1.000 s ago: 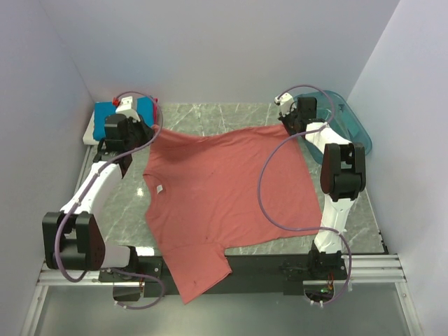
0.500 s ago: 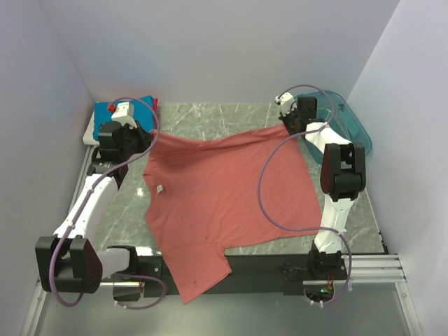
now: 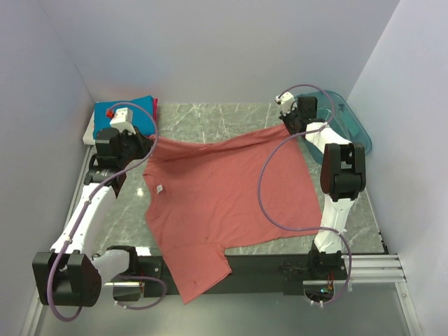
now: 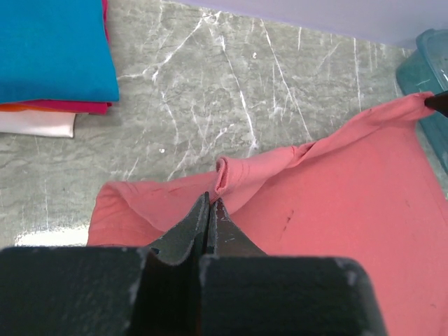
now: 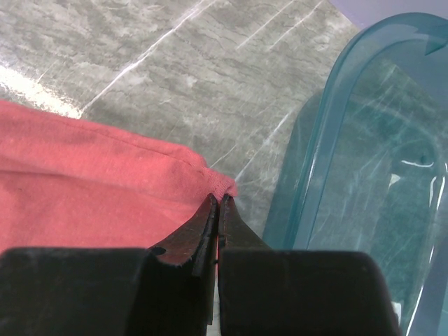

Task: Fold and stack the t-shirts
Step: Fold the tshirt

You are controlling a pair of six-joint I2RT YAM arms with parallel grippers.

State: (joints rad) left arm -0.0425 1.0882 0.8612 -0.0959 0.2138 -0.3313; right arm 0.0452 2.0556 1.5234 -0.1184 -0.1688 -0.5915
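The large salmon-pink t-shirt (image 3: 224, 192) lies spread over the marble table, its near sleeve hanging over the front edge. My left gripper (image 3: 149, 140) is shut on the shirt's far left corner (image 4: 231, 178), lifted a little. My right gripper (image 3: 285, 126) is shut on the far right corner (image 5: 220, 185), beside the teal bin. The far edge sags between the two grippers. A stack of folded shirts, blue (image 3: 133, 108) on top, red (image 4: 70, 106) and white (image 4: 38, 124) below, sits at the far left corner.
The translucent teal plastic bin (image 3: 346, 126) stands at the far right, close to my right gripper; its rim shows in the right wrist view (image 5: 336, 140). Walls close the space on three sides. Bare marble (image 3: 210, 119) lies behind the shirt.
My left gripper has moved toward the near side, pulling the shirt's far left corner with it. My right gripper has stayed put.
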